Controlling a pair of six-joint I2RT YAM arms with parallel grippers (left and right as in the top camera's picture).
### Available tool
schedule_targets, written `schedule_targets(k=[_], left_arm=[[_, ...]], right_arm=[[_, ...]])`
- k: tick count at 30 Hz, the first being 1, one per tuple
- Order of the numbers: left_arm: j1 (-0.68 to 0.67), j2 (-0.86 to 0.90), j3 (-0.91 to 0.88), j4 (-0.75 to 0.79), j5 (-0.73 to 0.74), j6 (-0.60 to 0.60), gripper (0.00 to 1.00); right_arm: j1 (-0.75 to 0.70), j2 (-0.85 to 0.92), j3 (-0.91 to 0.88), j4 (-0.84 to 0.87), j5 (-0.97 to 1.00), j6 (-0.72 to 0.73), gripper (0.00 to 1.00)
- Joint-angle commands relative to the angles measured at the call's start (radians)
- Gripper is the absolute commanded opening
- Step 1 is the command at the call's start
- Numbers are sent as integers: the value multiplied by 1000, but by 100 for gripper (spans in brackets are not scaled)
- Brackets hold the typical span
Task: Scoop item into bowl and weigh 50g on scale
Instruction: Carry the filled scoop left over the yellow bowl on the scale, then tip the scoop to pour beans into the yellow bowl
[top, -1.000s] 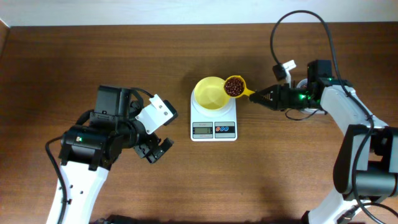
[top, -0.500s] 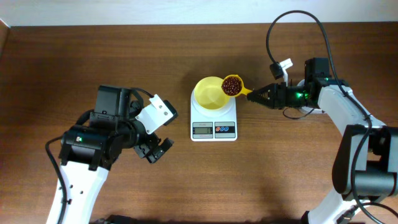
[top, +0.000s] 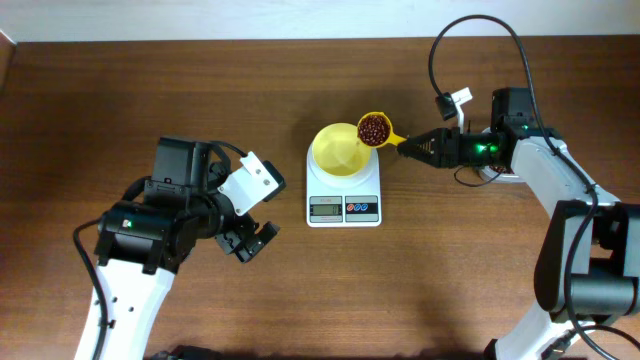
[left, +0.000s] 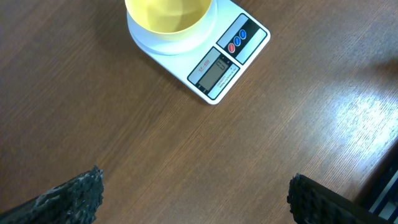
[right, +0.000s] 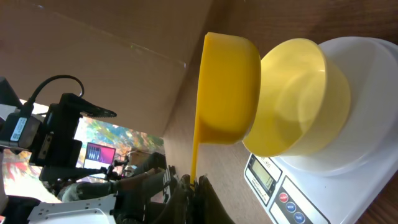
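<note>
Right gripper (top: 410, 146) holds a loaded scoop (top: 374, 129) at the bowl's rim.
Its jaws are closed on the scoop's yellow handle. The beans (top: 373, 127) lie heaped in the cup, open side up, over the edge of the bowl (top: 338, 150) on that arm's side. The bowl stands on the scale (top: 343, 197), which rests on the table (top: 200, 90). The left gripper (left: 196, 199) hovers near the scale, its 2 fingers (left: 74, 193) spread wide, holding nothing.

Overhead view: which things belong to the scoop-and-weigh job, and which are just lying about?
In the job: beans, in the scoop held by the right gripper; bowl; scale.
Not in it: left gripper, open and apart; white bracket for the right arm's camera.
</note>
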Motion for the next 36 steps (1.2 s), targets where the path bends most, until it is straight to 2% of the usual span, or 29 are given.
schedule_targets(k=[1, 12, 18, 28, 36], left_arm=[[8, 3, 18, -2, 0, 19, 99], [8, 3, 18, -2, 0, 19, 99], [8, 3, 18, -2, 0, 19, 99], [8, 3, 18, -2, 0, 19, 99], [8, 3, 18, -2, 0, 19, 99]], right_arm=[[6, 6, -5, 5, -21, -6, 4], [59, 6, -5, 16, 42, -3, 4], [59, 6, -5, 29, 187, -4, 4], [59, 6, -5, 72, 177, -8, 4], [59, 6, -5, 100, 126, -159, 4]])
